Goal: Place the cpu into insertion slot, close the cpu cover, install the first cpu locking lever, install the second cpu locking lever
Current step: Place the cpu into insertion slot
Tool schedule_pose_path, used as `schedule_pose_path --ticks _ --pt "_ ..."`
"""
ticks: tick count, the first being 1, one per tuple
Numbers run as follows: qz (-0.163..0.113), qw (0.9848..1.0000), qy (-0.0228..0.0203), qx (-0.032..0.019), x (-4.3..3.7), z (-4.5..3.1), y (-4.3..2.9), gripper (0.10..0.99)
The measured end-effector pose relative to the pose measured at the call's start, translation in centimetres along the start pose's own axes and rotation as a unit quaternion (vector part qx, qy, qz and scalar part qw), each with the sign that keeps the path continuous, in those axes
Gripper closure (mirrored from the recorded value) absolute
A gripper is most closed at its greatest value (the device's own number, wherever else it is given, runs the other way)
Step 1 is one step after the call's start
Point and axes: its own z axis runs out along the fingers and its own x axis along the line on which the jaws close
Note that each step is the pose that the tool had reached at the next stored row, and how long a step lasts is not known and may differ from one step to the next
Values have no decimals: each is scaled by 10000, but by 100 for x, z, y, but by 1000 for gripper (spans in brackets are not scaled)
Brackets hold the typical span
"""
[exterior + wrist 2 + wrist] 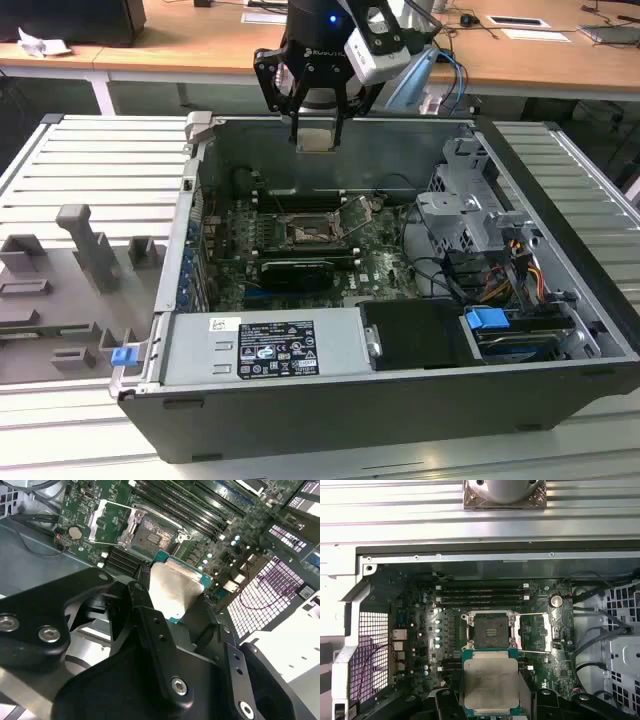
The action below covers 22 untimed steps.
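Note:
My gripper (318, 125) hangs over the far wall of the open computer case, shut on the cpu (318, 138), a flat square chip with a pale metal top. In both wrist views the cpu (491, 680) (175, 587) sits between the black fingers (142, 597). Below it the insertion slot (489, 628) (312, 232) (154, 536) lies bare, a dark square socket with a silver rim. The cpu cover (535, 632) (109, 522) (358, 215) is swung open beside the socket. The cpu is well above the board and apart from the socket.
A grey power-supply box (265, 345) fills the case's near side. A drive cage (470, 215) with cables and a blue tab (488, 322) stands at the exterior view's right. Long black memory slots (482, 592) run beside the socket. Grey fixtures (90, 250) sit outside the case.

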Motion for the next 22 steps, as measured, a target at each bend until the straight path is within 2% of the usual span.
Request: schedule_pose_path --ticks 1,3,5,13,16,22 --pt "88 10000 -8 -1 -1 1 0 557" --pt "430 9991 -39 -8 0 11 -1 557" --pt "584 9983 -52 -12 -1 24 -2 557" --pt "630 9980 -56 -12 -2 93 -16 557" --pt "712 9974 -64 -14 -2 104 -17 557" --pt "1052 9944 -94 -20 -2 111 -17 557"
